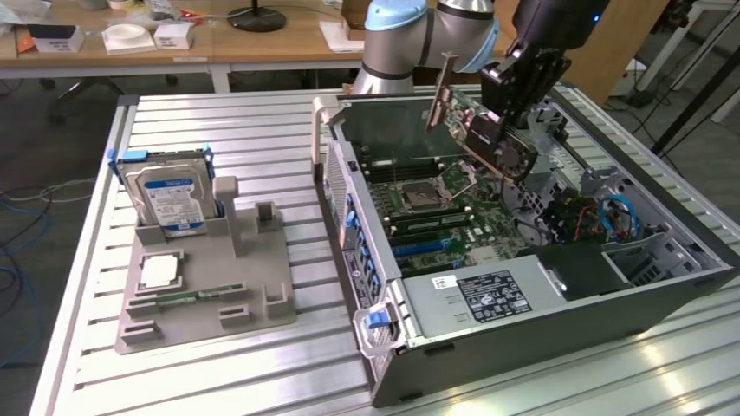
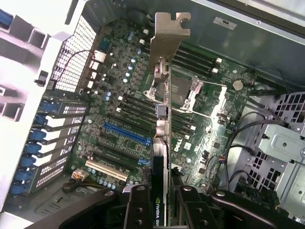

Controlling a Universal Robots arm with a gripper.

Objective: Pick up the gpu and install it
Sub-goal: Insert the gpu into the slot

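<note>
The gpu [image 1: 480, 130] is a flat card with a black face, a green board and a silver bracket at one end. It hangs tilted above the open computer case [image 1: 647, 303], over the motherboard [image 1: 434, 212]. My gripper [image 1: 509, 117] is shut on the gpu near its upper edge. In the wrist view the gpu [image 2: 163, 138] runs edge-on away from my gripper [image 2: 159, 200], bracket end farthest, above the motherboard [image 2: 124, 90] and its blue slot [image 2: 125, 134]. The card touches no slot.
A grey parts holder [image 1: 203, 286] on the slatted table [image 1: 231, 139] carries a silver hard drive [image 1: 172, 199] with a blue-white label, a processor [image 1: 159, 272] and a memory stick [image 1: 185, 297]. Cables [image 1: 607, 217] and a power supply [image 1: 486, 295] crowd the case. A desk [image 1: 173, 48] stands behind.
</note>
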